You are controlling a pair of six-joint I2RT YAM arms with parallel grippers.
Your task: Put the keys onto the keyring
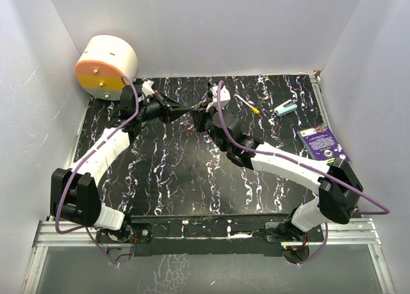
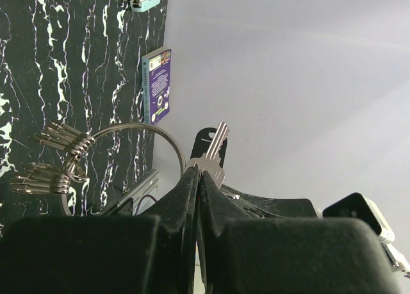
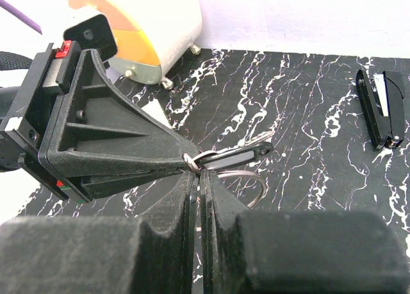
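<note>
Two pairs of jaws, both closed tight, meet tip to tip in the air above the far part of the table (image 1: 166, 172). Your left gripper (image 2: 196, 176) pinches one key (image 2: 216, 143) at its head end, and the blade sticks out past the fingertips. Your right gripper (image 3: 197, 176) is closed too. The keyring (image 2: 134, 123) loops out from its tips, so I judge it has the wire, though the contact itself is hidden behind the fingers.

The ring passes just beside your left tips, right at the key's head. You cannot tell from here whether the wire is in the hole. The other keys (image 2: 57, 140) sit bunched on the far side of the ring, well away from both grips.

Expect the key to be light, stiff and slick. It is flat metal that will pivot between the pads if its tip meets resistance, so grip it on the flat faces and leave the hole free. The ring is thin, springy wire that will roll or twist in a pinch, and the hanging bunch will likely drag it round. Take it across the wire, close to where the key must enter
</note>
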